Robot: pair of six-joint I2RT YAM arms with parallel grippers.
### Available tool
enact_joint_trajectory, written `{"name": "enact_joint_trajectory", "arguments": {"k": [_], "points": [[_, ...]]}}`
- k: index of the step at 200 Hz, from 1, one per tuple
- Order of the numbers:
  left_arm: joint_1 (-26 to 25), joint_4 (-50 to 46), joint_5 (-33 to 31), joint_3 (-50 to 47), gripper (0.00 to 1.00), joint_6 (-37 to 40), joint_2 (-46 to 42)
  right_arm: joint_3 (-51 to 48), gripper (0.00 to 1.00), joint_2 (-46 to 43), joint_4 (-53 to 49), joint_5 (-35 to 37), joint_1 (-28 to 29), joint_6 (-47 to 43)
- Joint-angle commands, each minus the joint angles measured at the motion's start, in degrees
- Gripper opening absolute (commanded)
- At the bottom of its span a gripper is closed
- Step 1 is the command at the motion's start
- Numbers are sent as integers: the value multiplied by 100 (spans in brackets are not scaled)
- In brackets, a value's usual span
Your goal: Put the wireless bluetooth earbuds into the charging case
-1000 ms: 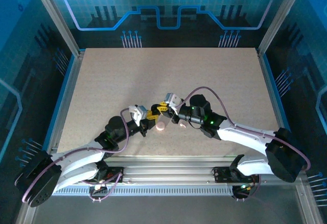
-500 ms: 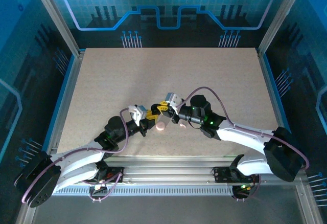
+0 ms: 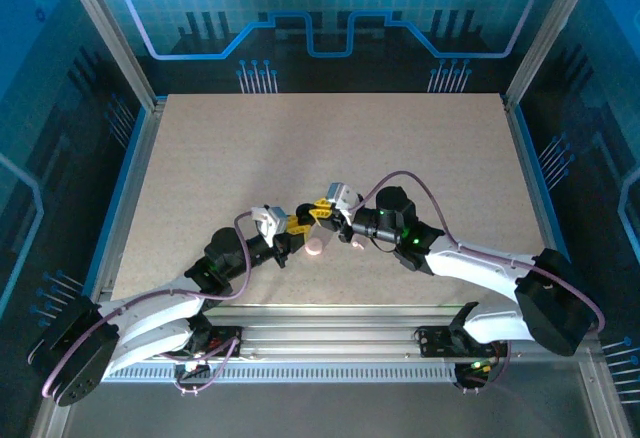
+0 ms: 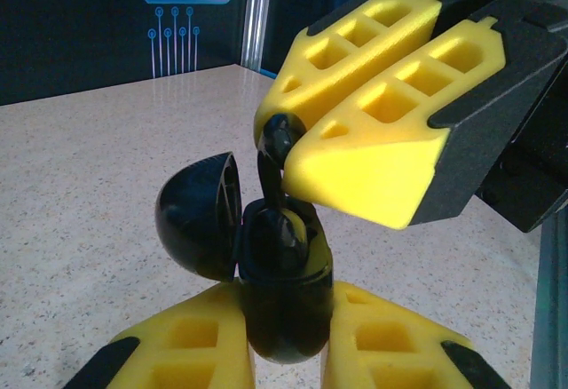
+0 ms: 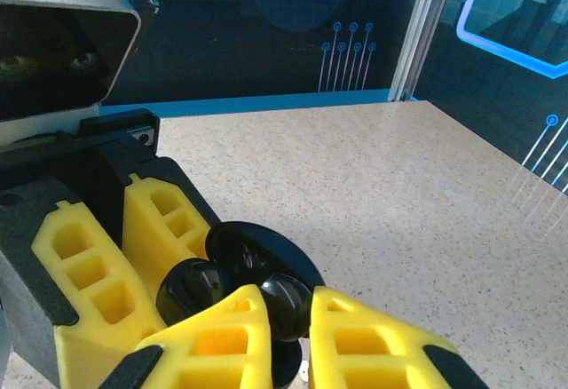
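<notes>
My left gripper point(image 4: 286, 305) is shut on a black charging case point(image 4: 284, 318), held upright with its round lid point(image 4: 197, 216) swung open to the left. My right gripper point(image 5: 288, 300) is shut on a black earbud point(image 5: 291, 305). It holds the earbud point(image 4: 275, 145) at the mouth of the case, with the stem reaching down into the opening. From above, the left gripper point(image 3: 296, 224) and the right gripper point(image 3: 322, 211) meet tip to tip over the near middle of the table. The open case point(image 5: 257, 251) sits right behind the earbud.
A round pink case point(image 3: 315, 249) lies on the table just below the two grippers. To its right is a small whitish-pink piece point(image 3: 357, 244). The speckled beige tabletop point(image 3: 330, 148) stretches to the far edge, and metal frame posts stand at the corners.
The right wrist has shifted very slightly. Both grips and the pieces on the table look the same.
</notes>
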Motion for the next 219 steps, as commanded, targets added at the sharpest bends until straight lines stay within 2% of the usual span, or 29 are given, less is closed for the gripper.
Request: {"name": "enact_joint_trajectory", "arguments": {"k": [1, 56, 135, 219], "points": [[26, 406, -111, 215, 8, -27, -134, -92, 14, -66, -210, -355, -50, 101], [25, 379, -87, 240, 8, -4, -156, -44, 19, -34, -317, -492, -95, 133], [25, 254, -3, 278, 8, 107, -123, 158, 18, 21, -575, -782, -105, 32], [27, 272, 58, 302, 8, 111, -141, 297, 21, 148, -744, -842, -134, 39]]}}
